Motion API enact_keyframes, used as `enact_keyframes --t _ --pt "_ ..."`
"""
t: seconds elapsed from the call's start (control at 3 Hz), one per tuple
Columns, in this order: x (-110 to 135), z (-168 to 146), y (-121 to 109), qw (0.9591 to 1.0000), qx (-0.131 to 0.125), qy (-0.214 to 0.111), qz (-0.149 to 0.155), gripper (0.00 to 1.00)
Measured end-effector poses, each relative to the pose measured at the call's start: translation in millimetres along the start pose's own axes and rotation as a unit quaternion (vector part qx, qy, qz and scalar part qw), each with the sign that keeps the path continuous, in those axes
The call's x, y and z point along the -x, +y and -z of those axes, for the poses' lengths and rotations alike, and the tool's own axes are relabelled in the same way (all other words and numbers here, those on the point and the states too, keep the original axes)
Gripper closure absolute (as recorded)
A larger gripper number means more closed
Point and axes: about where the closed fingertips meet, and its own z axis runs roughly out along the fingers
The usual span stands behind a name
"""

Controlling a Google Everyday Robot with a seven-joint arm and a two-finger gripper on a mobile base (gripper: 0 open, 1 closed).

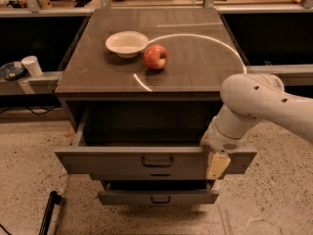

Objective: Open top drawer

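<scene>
The top drawer of the grey cabinet stands pulled out toward me. Its wide flat front carries a small dark pull handle at the centre, and the inside is dark. My gripper hangs down over the right part of the drawer front, to the right of the handle. The white arm reaches in from the right above it. A narrower drawer below sticks out a little.
On the cabinet top sit a white bowl and a red apple. A white cup and a dark dish stand on a low shelf at left. A black pole lies on the floor at lower left.
</scene>
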Motion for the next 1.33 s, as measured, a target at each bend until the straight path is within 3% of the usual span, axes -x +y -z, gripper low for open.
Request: enact_keyframes --t 0.33,0.67,1.33 --pt "4.6 5.3 8.5 1.0 0.004 0.007 0.003 0.59" --pt "6.1 9.3 12.2 1.0 0.004 0.008 0.004 0.72" --pt "13.6 21.8 17.2 0.9999 -0.005 0.005 0.015 0.72"
